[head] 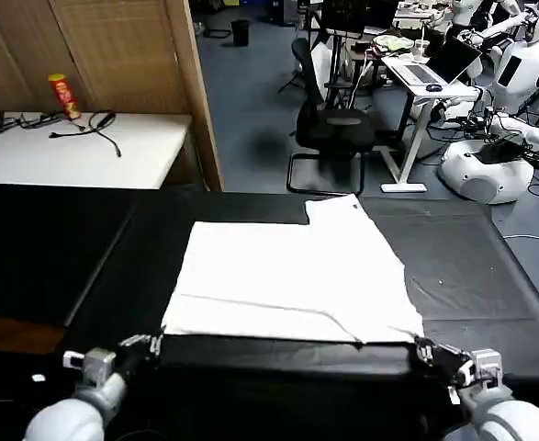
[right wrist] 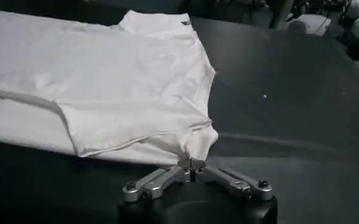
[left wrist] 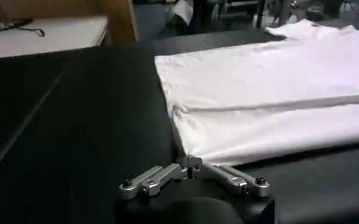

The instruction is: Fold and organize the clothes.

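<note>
white t-shirt [head: 287, 276] lies plain side up on the black table cloth [head: 471, 276]; left gripper [left wrist: 190, 163] seemingly pinches its near left corner; right gripper [right wrist: 192, 164] is clamped on the near right corner

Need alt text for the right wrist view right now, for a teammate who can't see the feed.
The right gripper is shut on the near corner of the white T-shirt, bunching the cloth at its tips. The shirt lies plain side up on the black table cloth, partly folded, with a sleeve at the far end.
</note>
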`<state>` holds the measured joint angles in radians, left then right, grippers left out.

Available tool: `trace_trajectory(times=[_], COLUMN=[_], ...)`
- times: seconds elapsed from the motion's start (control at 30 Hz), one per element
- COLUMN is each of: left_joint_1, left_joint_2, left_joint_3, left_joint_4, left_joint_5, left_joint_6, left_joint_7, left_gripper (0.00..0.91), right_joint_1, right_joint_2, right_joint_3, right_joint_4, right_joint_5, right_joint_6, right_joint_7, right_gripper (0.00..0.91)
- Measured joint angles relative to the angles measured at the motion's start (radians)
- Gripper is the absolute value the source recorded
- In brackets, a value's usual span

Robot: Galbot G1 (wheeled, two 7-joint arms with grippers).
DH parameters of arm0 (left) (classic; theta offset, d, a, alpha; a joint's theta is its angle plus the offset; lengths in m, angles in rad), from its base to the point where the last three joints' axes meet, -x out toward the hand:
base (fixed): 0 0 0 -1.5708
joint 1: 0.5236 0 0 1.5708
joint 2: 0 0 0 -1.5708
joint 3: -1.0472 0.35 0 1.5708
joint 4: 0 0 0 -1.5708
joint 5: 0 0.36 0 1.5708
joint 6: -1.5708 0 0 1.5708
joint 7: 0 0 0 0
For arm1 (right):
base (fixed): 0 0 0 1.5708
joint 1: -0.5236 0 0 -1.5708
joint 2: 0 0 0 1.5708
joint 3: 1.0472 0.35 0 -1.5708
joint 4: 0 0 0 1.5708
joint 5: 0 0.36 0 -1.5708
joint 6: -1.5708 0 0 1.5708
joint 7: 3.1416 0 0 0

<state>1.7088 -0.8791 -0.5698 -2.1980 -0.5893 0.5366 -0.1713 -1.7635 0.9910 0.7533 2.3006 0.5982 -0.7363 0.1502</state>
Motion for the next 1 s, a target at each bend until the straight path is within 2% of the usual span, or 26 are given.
trace_trajectory(times=[0.13,0.33,0.4,0.47,0.53,0.63,0.83,1.0], left_joint_1=[0.046,0.063,0.052,0.020,-0.043,-0.186,-0.483,-0.694], left_joint_2=[0.001,-0.009,-0.010,-0.015,-0.024,-0.044,-0.075,-0.077], left_joint_3=[-0.034,-0.090,-0.109,-0.117,-0.111,-0.080,0.004,0.103], left_joint_4=[-0.039,-0.116,-0.131,-0.129,-0.100,-0.013,0.210,0.372], left_joint_5=[-0.011,-0.024,-0.034,-0.034,-0.028,-0.084,-0.181,-0.188], left_joint_6=[0.039,0.147,0.140,0.096,0.061,0.038,0.062,0.078], left_joint_7=[-0.019,-0.025,0.001,0.030,0.049,0.031,0.029,0.046], left_gripper=[0.878,0.878,0.878,0.878,0.878,0.878,0.878,0.878], right_joint_1=[-0.038,-0.039,-0.002,0.054,0.145,0.301,0.612,0.855], right_joint_2=[0.004,-0.004,-0.008,-0.013,-0.017,-0.024,-0.018,0.013], right_joint_3=[0.019,0.061,0.060,0.043,0.014,-0.046,-0.197,-0.346], right_joint_4=[0.051,0.110,0.104,0.074,0.018,-0.090,-0.330,-0.548], right_joint_5=[0.008,0.076,0.065,0.062,0.059,0.052,0.024,0.023], right_joint_6=[0.000,0.000,0.000,0.043,0.093,0.132,0.162,0.158], right_joint_7=[0.006,0.013,0.015,0.007,-0.001,-0.002,0.002,0.006], right_gripper=[0.878,0.878,0.878,0.878,0.878,0.878,0.878,0.878])
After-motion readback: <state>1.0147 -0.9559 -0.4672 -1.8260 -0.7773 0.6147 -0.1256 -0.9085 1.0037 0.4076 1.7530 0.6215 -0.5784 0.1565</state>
